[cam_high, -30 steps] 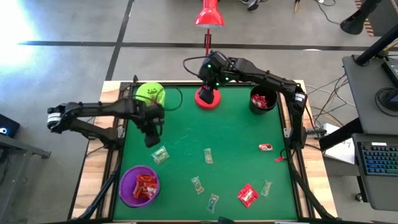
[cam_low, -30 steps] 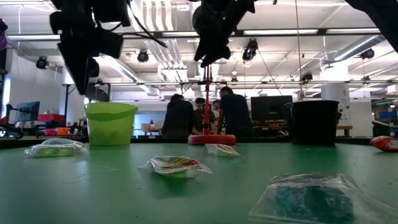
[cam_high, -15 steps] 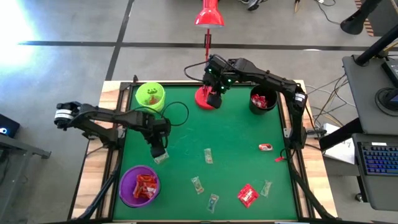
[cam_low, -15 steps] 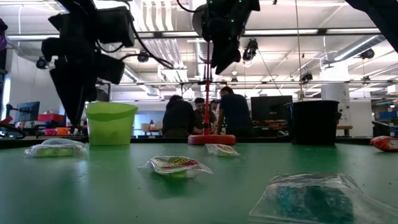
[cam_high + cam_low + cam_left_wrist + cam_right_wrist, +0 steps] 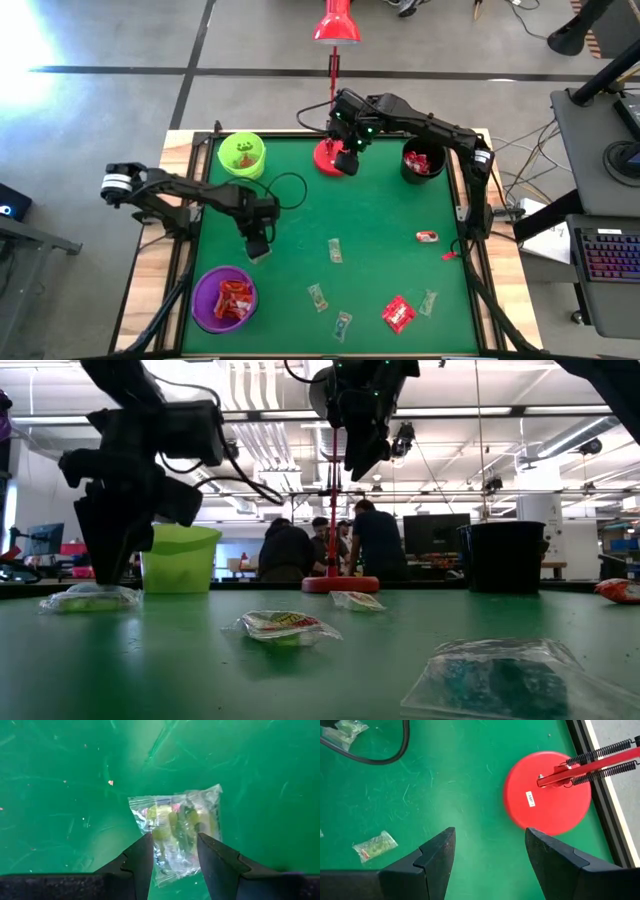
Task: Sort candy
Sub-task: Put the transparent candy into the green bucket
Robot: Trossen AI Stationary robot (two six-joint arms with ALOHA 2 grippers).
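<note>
A clear greenish candy (image 5: 175, 827) lies flat on the green table (image 5: 380, 215) at the left, between the lime-green cup (image 5: 242, 154) and the purple cup (image 5: 225, 298). My left gripper (image 5: 173, 845) points down right over it, open, one finger over each side of the wrapper. In the low view its tips (image 5: 100, 578) stand just above the candy (image 5: 90, 598). My right gripper (image 5: 490, 850) hangs open high over the table's far middle, beside the red lamp base (image 5: 547, 795), with nothing between its fingers. My left gripper comes at the clear greenish candy from above, its fingers (image 5: 142, 855) standing over the wrapper's two sides. The candy lies flat on the table. Whether the tips touch the wrapper, I cannot tell.
Several more candies lie about the near half: clear ones (image 5: 334, 250) (image 5: 317, 296) (image 5: 343, 324), a red one (image 5: 398, 314), a red-and-white one (image 5: 428, 237). The purple cup holds red candies. A black cup (image 5: 422, 162) at the far right holds a red one.
My left gripper has come down and toward the table's near edge, from beside the lime-green cup to right over the clear greenish candy, with its fingers the same width apart. My right gripper has tipped further downward in place. The candies have kept still.
</note>
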